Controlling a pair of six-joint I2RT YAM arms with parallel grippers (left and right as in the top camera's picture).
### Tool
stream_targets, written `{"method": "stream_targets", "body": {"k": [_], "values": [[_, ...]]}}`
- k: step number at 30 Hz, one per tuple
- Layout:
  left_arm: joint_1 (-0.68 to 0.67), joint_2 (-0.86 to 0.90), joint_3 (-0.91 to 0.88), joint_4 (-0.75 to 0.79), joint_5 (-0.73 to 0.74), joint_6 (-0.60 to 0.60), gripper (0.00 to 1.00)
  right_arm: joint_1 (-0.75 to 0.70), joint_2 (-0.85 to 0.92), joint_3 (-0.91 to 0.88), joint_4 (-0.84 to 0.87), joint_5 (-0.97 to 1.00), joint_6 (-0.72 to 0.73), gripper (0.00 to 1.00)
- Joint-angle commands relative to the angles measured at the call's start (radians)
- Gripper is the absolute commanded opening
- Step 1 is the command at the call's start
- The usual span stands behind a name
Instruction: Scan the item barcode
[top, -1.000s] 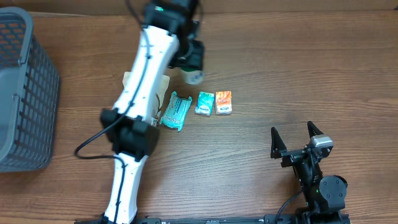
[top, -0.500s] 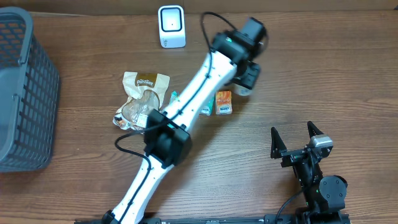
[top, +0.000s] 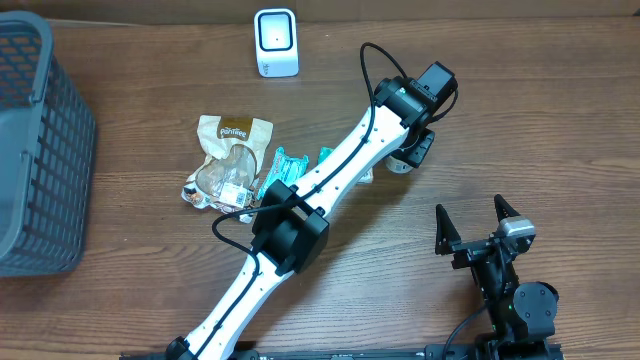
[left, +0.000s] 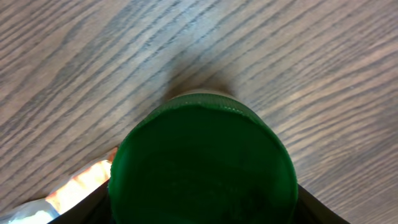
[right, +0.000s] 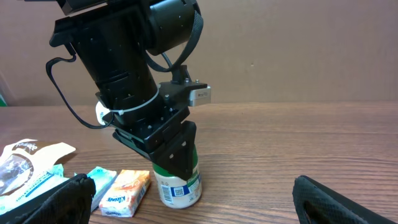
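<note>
Along the nine o'clock edge of the table (top: 560, 100), a grey mesh basket (top: 45, 150) is sitting, partly cut off by the frame. Toward twelve o'clock a small white scanner (top: 275, 42) is standing near the far edge. Around the middle, a tan snack bag (top: 230, 150) is lying flat, with a teal packet (top: 287, 165) just beside it at its three o'clock. An orange packet (right: 127, 191) is lying further along. From overhead it is mostly hidden by the left arm (top: 330, 180), which is reaching diagonally from seven o'clock toward two o'clock. At its end the left gripper (top: 408, 155) is pointing down and clamping the green lid (left: 202, 168) of a small jar (right: 178, 185), its jaws spread partway around the cap. The jar is standing upright just at the orange packet's three o'clock, and at about four o'clock from the scanner, well apart from it. I cannot tell whether its base is touching the wood. At four o'clock the right gripper (top: 478, 222) is sitting with its jaws spread wide, holding nothing.
</note>
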Motion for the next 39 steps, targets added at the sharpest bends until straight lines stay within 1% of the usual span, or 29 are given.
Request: {"method": "stream_targets", "body": {"k": [1,3,4,6,7,8,14,20,24,28,32,36,39], "values": [[0.010,0.020,0.006,0.000,-0.013,-0.022,0.51,-0.008,-0.012,-0.011,0.003,-0.003,0.006,1.00],[0.010,0.020,0.006,-0.001,-0.013,-0.022,0.66,-0.008,-0.012,-0.010,0.003,-0.003,0.006,1.00],[0.010,0.020,0.006,-0.001,-0.011,-0.022,0.78,-0.008,-0.012,-0.011,0.003,-0.003,0.006,1.00],[0.013,0.016,0.011,-0.003,-0.010,-0.022,0.93,-0.008,-0.012,-0.011,0.003,-0.003,0.005,1.00],[0.014,0.013,0.013,-0.005,-0.010,-0.022,0.98,-0.008,-0.012,-0.011,0.003,-0.003,0.006,1.00],[0.017,0.005,0.015,-0.007,-0.010,-0.022,1.00,-0.008,-0.012,-0.011,0.003,-0.003,0.006,1.00],[0.050,-0.098,0.037,-0.032,-0.010,-0.026,1.00,-0.008,-0.012,-0.011,0.003,-0.003,0.005,1.00],[0.145,-0.295,0.042,-0.104,-0.011,-0.020,1.00,-0.008,-0.012,-0.011,0.003,-0.003,0.006,1.00],[0.261,-0.432,0.042,-0.177,-0.015,-0.006,0.99,-0.008,-0.012,-0.010,0.003,-0.003,0.005,1.00],[0.402,-0.519,0.042,-0.246,-0.015,0.010,0.99,-0.008,-0.012,-0.010,0.003,-0.003,0.005,1.00],[0.563,-0.539,0.042,-0.319,-0.005,0.013,1.00,-0.008,-0.012,-0.011,0.003,-0.003,0.006,1.00],[0.697,-0.531,0.034,-0.365,0.024,0.031,1.00,-0.008,-0.012,-0.011,0.003,-0.003,0.006,1.00],[0.784,-0.525,0.032,-0.368,0.060,0.100,1.00,-0.008,-0.012,-0.011,0.003,-0.003,0.005,1.00]]}}
